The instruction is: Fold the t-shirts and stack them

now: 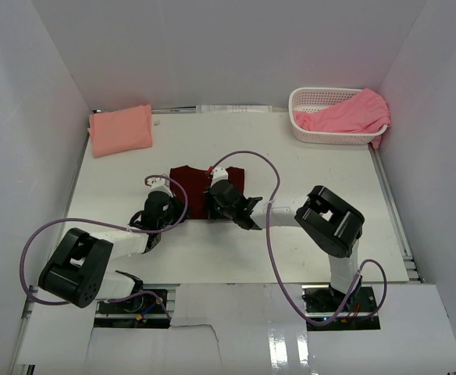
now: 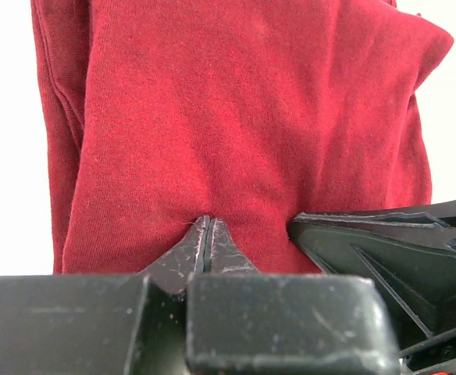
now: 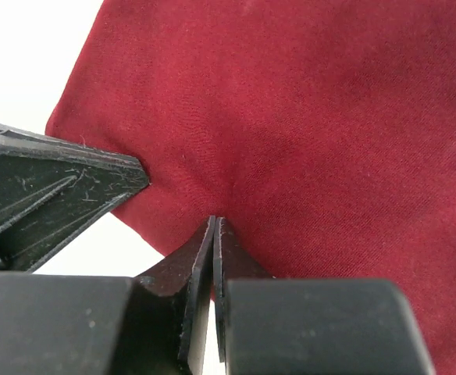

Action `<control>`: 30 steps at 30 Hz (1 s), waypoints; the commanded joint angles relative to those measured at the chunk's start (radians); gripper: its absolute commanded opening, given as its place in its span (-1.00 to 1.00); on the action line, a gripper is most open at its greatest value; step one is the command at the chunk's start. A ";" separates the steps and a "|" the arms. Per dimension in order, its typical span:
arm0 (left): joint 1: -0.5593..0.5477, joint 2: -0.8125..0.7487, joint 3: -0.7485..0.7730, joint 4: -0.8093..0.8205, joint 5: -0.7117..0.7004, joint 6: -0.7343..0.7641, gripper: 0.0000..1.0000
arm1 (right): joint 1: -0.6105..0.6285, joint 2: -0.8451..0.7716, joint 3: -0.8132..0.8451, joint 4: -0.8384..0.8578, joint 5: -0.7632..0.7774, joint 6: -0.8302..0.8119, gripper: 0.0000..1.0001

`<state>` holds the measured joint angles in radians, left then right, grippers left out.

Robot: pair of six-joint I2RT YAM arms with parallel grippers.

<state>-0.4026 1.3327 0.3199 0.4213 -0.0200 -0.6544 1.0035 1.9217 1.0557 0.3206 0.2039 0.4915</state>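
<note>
The dark maroon t-shirt [image 1: 203,178] lies partly folded at the middle of the table and fills both wrist views [image 2: 244,125] [image 3: 314,117]. My left gripper [image 1: 178,205] [image 2: 207,223] is shut, pinching the shirt's near edge. My right gripper [image 1: 211,200] [image 3: 215,223] is shut on the same edge, close beside it. The cloth puckers toward both sets of tips. The salmon-peach t-shirt [image 1: 120,130] lies folded at the far left. The brighter pink t-shirt [image 1: 349,113] lies bunched in the basket.
The white lattice basket [image 1: 306,133] stands at the far right corner. White walls close in the table on the left, back and right. Purple cables loop over both arms near the maroon shirt.
</note>
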 commanded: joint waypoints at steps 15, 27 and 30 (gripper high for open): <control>-0.002 0.025 -0.015 -0.015 -0.040 0.029 -1.00 | -0.062 -0.177 -0.213 -0.143 0.167 0.076 -0.85; -0.002 0.026 -0.001 -0.015 -0.038 0.035 -1.00 | -0.083 -0.257 -0.347 -0.164 0.308 0.081 -0.85; -0.002 0.001 0.008 -0.029 -0.038 0.039 -1.00 | -0.114 -0.296 -0.315 -0.205 0.330 0.050 -0.85</control>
<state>-0.4099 1.3518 0.3176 0.4561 -0.0147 -0.6472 0.9360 1.6604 0.7490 0.2733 0.4019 0.5903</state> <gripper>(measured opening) 0.024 0.078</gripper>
